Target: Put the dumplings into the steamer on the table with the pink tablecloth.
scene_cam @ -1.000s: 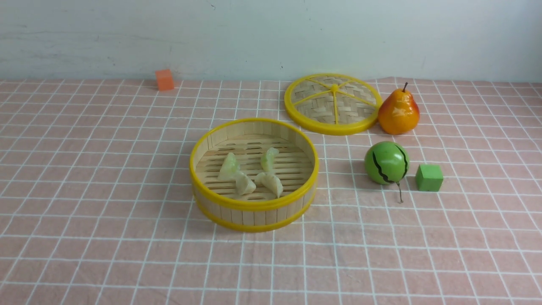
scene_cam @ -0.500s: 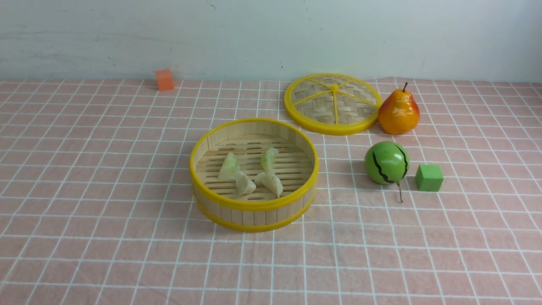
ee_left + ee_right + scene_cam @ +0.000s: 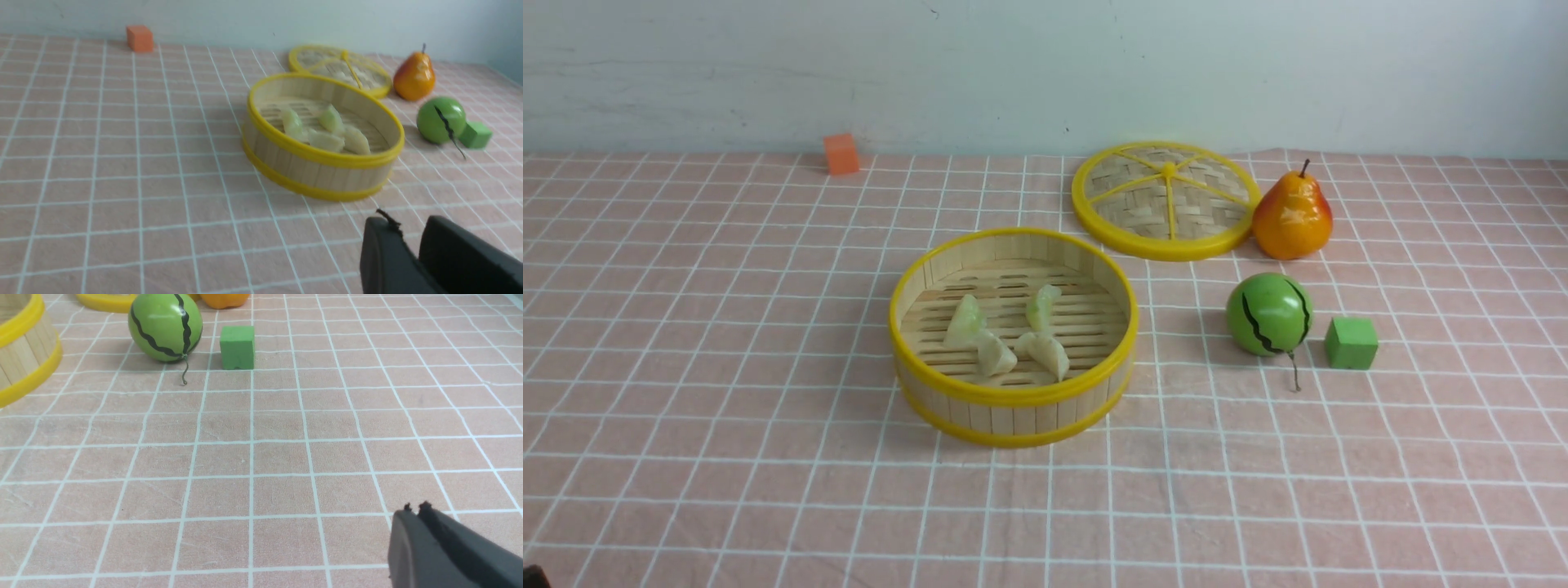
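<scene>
Dumplings (image 3: 1006, 333), four of them, lie on the slatted floor of the steamer (image 3: 1013, 394), clustered a little toward its near side, two of them touching and none left out on the pink tablecloth (image 3: 727, 343) that covers the worktop (image 3: 1421, 490). Judged from that, the loading step looks finished and the task stands at its end, with only the arms' withdrawal in hand. The left pincer (image 3: 410, 241) shows low in its wrist view with its two dark fingers side by side and only a narrow slit between them, holding nothing, well short of the steamer's near wall. The right pincer (image 3: 414, 508) sits over bare cloth, fingers pressed together and empty, well apart from the green striped ball (image 3: 165, 326) and the green cube (image 3: 237, 347). In the front view only a dark sliver at the lower left corner hints at an arm; neither pincer appears there. The woven lid (image 3: 1164, 200) lies flat beyond the steamer, just beside the pear (image 3: 1291, 216), and an orange cube (image 3: 840, 154) rests near the far wall. Any next move calls for little: keep both arms clear of the steamer so the rim is not bumped.
</scene>
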